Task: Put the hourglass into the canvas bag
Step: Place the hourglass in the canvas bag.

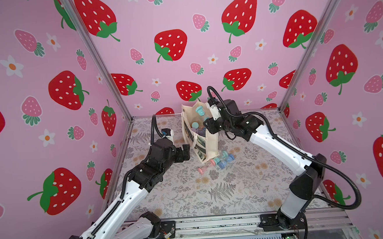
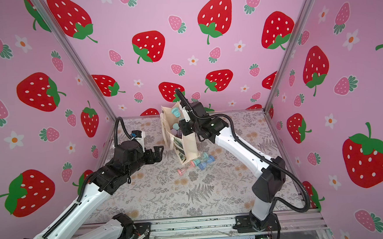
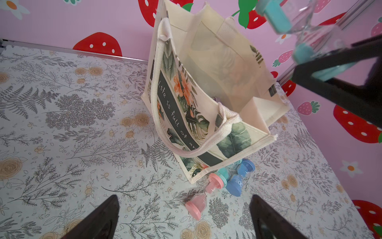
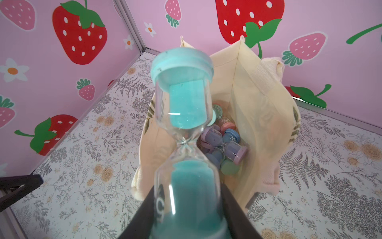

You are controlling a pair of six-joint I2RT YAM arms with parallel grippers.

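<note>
The canvas bag [image 1: 208, 144] [image 2: 188, 145] [image 3: 208, 97] [image 4: 260, 115] stands open near the back of the table, cream with a leaf-and-flower print and a dark lettered band. My right gripper [image 1: 205, 121] [image 2: 181, 123] [image 4: 186, 207] is shut on a teal hourglass [image 1: 200, 111] [image 2: 175, 113] [image 3: 277, 18] [image 4: 184, 107], gripping its lower bulb and holding it over the bag's mouth. Several hourglasses [image 4: 225, 142] lie inside the bag. My left gripper [image 1: 184, 151] [image 2: 157, 152] [image 3: 184, 199] hovers open, left of the bag and apart from it.
Three loose hourglasses lie on the floral table [image 1: 213, 191] against the bag's front base: pink [image 1: 204, 168] [image 3: 196, 204], teal [image 1: 219, 158] [image 3: 224, 172] and blue [image 1: 227, 162] [image 3: 237, 182]. Strawberry-print walls close in the back and both sides.
</note>
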